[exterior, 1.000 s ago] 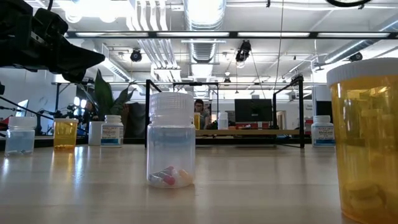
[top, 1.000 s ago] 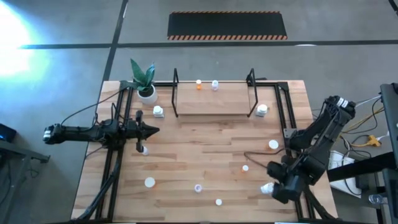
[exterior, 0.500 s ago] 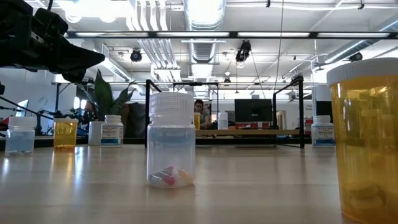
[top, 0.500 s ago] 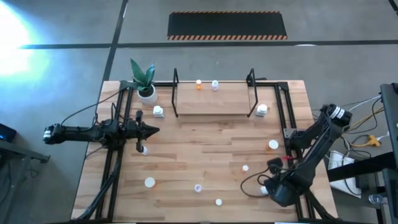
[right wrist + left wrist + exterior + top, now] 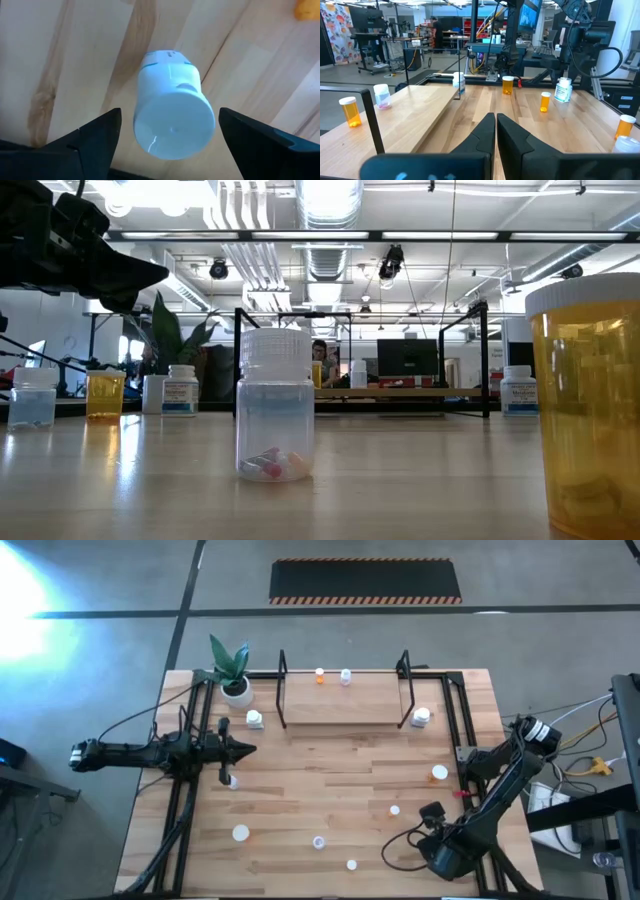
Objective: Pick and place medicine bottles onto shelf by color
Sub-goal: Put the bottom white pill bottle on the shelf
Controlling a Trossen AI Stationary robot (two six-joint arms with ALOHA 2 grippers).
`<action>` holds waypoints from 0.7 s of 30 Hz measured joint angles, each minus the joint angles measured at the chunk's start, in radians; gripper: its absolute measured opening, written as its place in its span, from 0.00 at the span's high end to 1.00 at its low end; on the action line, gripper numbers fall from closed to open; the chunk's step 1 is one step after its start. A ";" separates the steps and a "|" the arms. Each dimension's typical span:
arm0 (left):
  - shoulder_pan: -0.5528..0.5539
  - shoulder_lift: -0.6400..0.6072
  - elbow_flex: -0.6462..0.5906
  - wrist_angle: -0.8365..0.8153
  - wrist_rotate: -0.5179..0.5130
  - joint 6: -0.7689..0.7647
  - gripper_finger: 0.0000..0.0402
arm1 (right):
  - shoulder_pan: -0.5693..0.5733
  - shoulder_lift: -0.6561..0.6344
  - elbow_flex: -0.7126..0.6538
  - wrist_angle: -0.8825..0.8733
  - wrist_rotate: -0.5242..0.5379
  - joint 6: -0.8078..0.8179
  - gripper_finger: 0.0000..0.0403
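Note:
My right gripper [image 5: 170, 114] is open near the table's near right corner [image 5: 437, 852], pointing down. Its two fingers stand on either side of a white medicine bottle [image 5: 172, 112] without touching it; the bottle's round end faces the camera. My left gripper [image 5: 250, 749] is shut and empty, level above the table's left middle, and it also shows in its wrist view [image 5: 495, 120]. The shelf [image 5: 345, 705] stands at the far middle, with an orange bottle [image 5: 319, 675] and a pale bottle [image 5: 346, 676] on its far edge.
White bottles stand beside the shelf's left end [image 5: 255, 719] and right end [image 5: 421, 717]. Several more bottles are scattered over the near half [image 5: 240, 833] [image 5: 319, 841] [image 5: 352, 864] [image 5: 395, 809] [image 5: 439, 772]. A potted plant [image 5: 234, 680] stands at the far left.
My right gripper has gone a little toward the table's near edge and left, tipping down over the white bottle. The bottle showed beside the gripper in the high view before and is now hidden under it. The bottle has stayed where it was.

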 joint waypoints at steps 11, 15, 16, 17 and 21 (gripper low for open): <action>0.000 0.000 0.000 0.000 0.000 0.000 1.00 | 0.000 -0.004 0.000 0.044 0.045 0.043 0.48; 0.000 0.000 0.000 0.000 0.000 0.000 1.00 | -0.008 -0.005 0.008 0.055 0.055 0.060 0.60; 0.000 0.000 0.000 0.000 0.000 0.000 1.00 | -0.014 -0.006 0.017 0.054 0.065 0.073 0.60; 0.000 0.000 0.000 0.000 0.000 0.000 1.00 | -0.023 -0.010 0.029 0.051 0.076 0.082 0.60; 0.000 0.000 0.000 0.000 0.000 0.000 1.00 | -0.086 -0.029 0.132 -0.028 0.167 0.119 0.60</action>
